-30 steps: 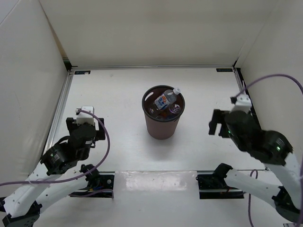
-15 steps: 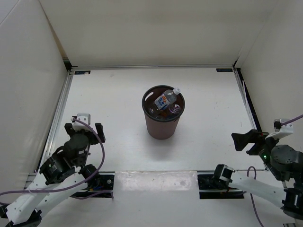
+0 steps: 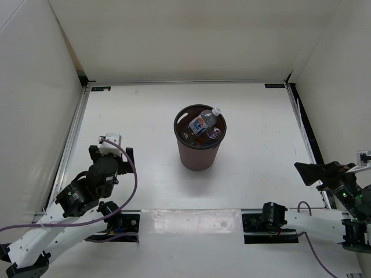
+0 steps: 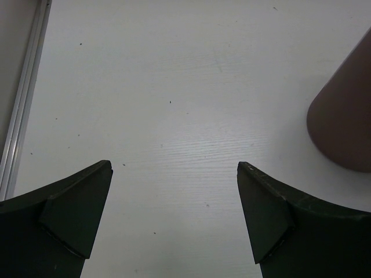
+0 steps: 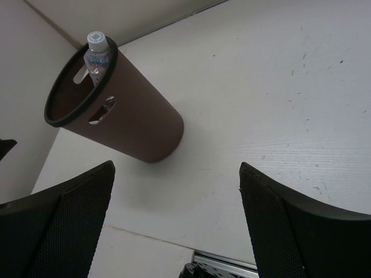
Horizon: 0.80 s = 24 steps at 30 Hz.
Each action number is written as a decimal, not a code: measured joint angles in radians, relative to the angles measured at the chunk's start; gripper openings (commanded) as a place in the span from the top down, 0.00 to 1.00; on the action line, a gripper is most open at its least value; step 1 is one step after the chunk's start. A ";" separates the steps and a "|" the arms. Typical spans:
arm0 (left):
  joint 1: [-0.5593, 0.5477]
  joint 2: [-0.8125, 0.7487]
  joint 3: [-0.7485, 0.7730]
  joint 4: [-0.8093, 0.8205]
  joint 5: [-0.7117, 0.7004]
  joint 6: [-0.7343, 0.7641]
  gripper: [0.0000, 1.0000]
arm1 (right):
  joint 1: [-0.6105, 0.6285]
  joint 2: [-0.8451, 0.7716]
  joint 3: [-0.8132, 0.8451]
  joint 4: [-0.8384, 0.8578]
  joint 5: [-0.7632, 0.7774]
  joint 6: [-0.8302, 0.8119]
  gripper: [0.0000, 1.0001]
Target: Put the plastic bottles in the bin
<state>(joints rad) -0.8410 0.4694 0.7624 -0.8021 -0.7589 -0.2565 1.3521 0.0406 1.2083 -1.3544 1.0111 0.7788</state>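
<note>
At tabletop centre: bin, labelled bottle leaning inside. Left pincer, right pincer: spread wide, holding nothing. No bottle visible outside; task likely done, no grasp left.

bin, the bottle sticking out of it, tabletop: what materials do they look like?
Bin: likely moulded plastic, matte brown-maroon, smooth wall with cut-out slots, black rim. Bottle: probably thin clear plastic, see-through body, white cap, blue printed label. Tabletop: white, matte, faint grain streaks; painted wood or laminate, cannot tell which.
</note>
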 measured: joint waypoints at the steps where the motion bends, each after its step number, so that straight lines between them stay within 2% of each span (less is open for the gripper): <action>1: 0.000 -0.001 0.001 -0.001 0.000 0.000 0.00 | -0.004 0.005 0.000 -0.002 0.000 -0.002 0.10; 5: 0.000 -0.004 0.011 -0.017 -0.012 -0.003 0.00 | -0.078 0.072 -0.003 -0.006 -0.021 -0.038 0.10; 11: 0.000 -0.005 0.047 -0.054 -0.040 -0.016 0.00 | -0.332 0.292 -0.032 0.035 -0.100 -0.137 0.10; 12: 0.000 -0.005 0.051 -0.059 -0.043 -0.018 0.00 | -0.423 0.369 -0.047 0.067 -0.138 -0.173 0.10; 13: 0.000 -0.005 0.054 -0.063 -0.045 -0.019 0.00 | -0.426 0.372 -0.047 0.068 -0.140 -0.175 0.10; 18: 0.000 0.014 0.063 -0.083 -0.046 -0.023 0.00 | -0.597 0.459 -0.080 0.147 -0.259 -0.282 0.10; 21: 0.000 0.022 0.065 -0.089 -0.045 -0.023 0.00 | -0.649 0.492 -0.086 0.180 -0.332 -0.338 0.10; 24: 0.000 0.024 0.065 -0.089 -0.045 -0.023 0.00 | -0.617 0.505 -0.086 0.195 -0.369 -0.364 0.10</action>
<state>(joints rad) -0.8410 0.4931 0.8276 -0.8909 -0.8040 -0.2790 0.7349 0.5457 1.1225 -1.1599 0.6426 0.4152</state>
